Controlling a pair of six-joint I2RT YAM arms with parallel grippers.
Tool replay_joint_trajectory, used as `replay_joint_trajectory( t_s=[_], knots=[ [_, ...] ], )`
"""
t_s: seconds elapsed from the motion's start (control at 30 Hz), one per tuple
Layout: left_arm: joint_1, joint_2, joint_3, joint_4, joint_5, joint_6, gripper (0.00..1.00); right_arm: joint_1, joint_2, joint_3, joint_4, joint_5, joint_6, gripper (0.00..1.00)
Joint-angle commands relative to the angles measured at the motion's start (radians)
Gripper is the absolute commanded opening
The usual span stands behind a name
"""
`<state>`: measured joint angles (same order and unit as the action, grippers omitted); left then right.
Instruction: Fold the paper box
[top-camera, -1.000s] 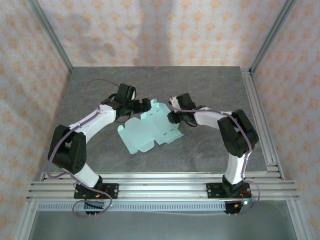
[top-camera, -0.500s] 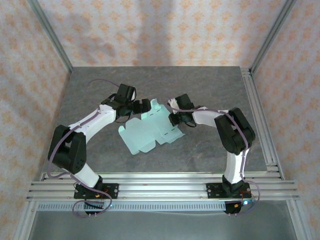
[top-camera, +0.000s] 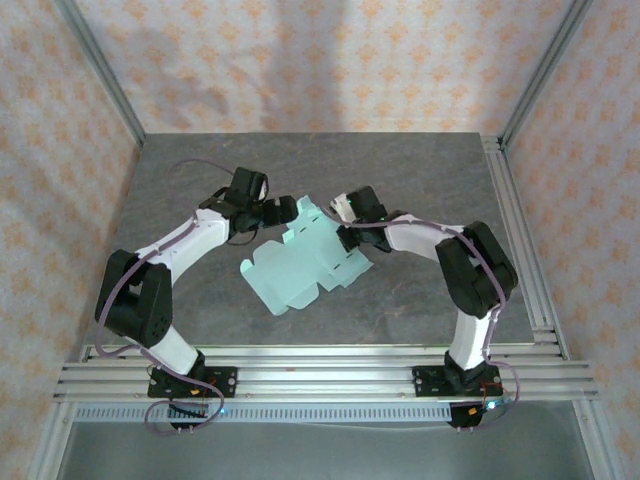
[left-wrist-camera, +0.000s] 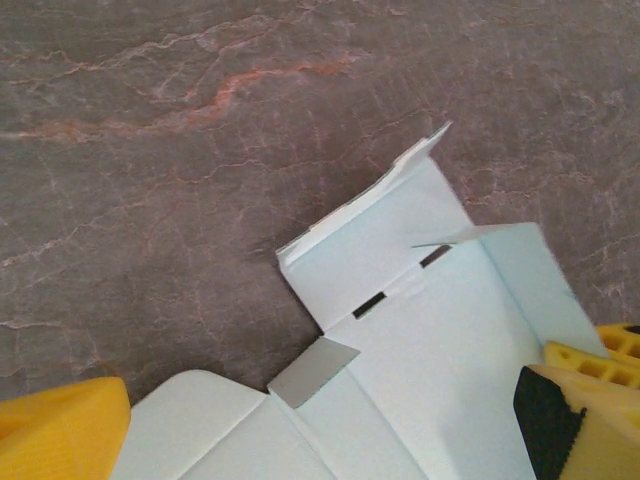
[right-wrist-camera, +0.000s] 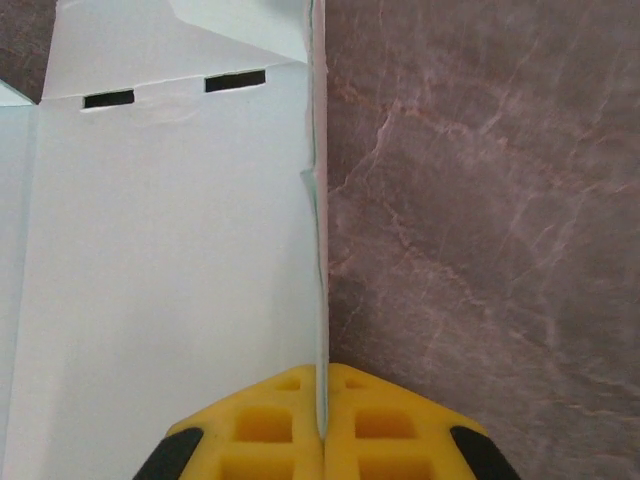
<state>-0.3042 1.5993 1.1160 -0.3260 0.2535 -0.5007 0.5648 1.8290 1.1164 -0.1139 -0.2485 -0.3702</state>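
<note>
Your paper box (top-camera: 300, 265) lies opened out as a flat cut sheet near the middle of the grey stone-patterned counter (top-camera: 420, 180), between the two arms. From above you see its whole outline: a long body running from the near left to the far right, with flaps and tabs along its edges.

The overhead view puts the right end effector (top-camera: 349, 238) at the sheet's right edge, but you cannot read its grip from there. The right wrist camera settles it. The right end effector (right-wrist-camera: 322, 400) has its two yellow pads (right-wrist-camera: 265, 420) pressed together, with the thin edge of the paper box (right-wrist-camera: 170, 220) pinched between them. That edge rises straight up the picture, with pale card on the left and bare counter (right-wrist-camera: 480, 200) on the right. Two short dark slots (right-wrist-camera: 235, 80) sit along a crease at the far end of the panel.

From above, the left end effector (top-camera: 283, 212) sits at the sheet's far left corner. On the left wrist camera you see the left end effector (left-wrist-camera: 320, 400) spread wide. One yellow finger is at the lower left corner and one at the lower right, and the paper box (left-wrist-camera: 440, 340) spreads across the gap between them. The right-hand finger overlaps the card, but you cannot tell whether it touches. This view also shows a far flap tilted up off the counter (left-wrist-camera: 150, 150).
</note>
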Motion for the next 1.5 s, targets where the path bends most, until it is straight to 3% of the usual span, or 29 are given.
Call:
replay_joint_trajectory(
  t_s=[0.0, 0.23, 0.47, 0.63, 0.7, 0.87, 1.13, 1.47],
  knots=[
    [0.03, -0.04, -0.034, 0.033, -0.014, -0.028, 1.0, 0.043, -0.073, 0.002, -0.005, 0.188, -0.133, 0.0],
    [0.077, -0.074, -0.066, 0.057, -0.016, -0.068, 1.0, 0.138, -0.089, -0.029, 0.095, 0.478, -0.314, 0.0],
    [0.131, -0.078, -0.078, 0.078, 0.005, -0.058, 1.0, 0.24, -0.063, -0.043, 0.204, 0.683, -0.515, 0.0],
    [0.142, -0.055, -0.05, 0.046, -0.065, 0.017, 1.0, 0.318, 0.001, -0.122, 0.569, 0.852, -0.743, 0.0],
    [0.144, -0.055, -0.048, 0.051, -0.079, 0.028, 1.0, 0.329, 0.02, -0.111, 0.585, 0.885, -0.785, 0.0],
    [0.162, -0.045, -0.051, 0.085, -0.097, 0.032, 1.0, 0.346, 0.046, -0.121, 0.647, 0.894, -0.866, 0.0],
    [0.22, 0.04, -0.064, 0.233, 0.0, 0.068, 1.0, 0.354, 0.112, -0.189, 0.953, 0.897, -1.084, 0.0],
    [0.238, 0.236, 0.001, 0.329, 0.148, 0.129, 0.96, 0.354, 0.081, -0.188, 0.855, 0.814, -1.061, 0.0]
  ],
)
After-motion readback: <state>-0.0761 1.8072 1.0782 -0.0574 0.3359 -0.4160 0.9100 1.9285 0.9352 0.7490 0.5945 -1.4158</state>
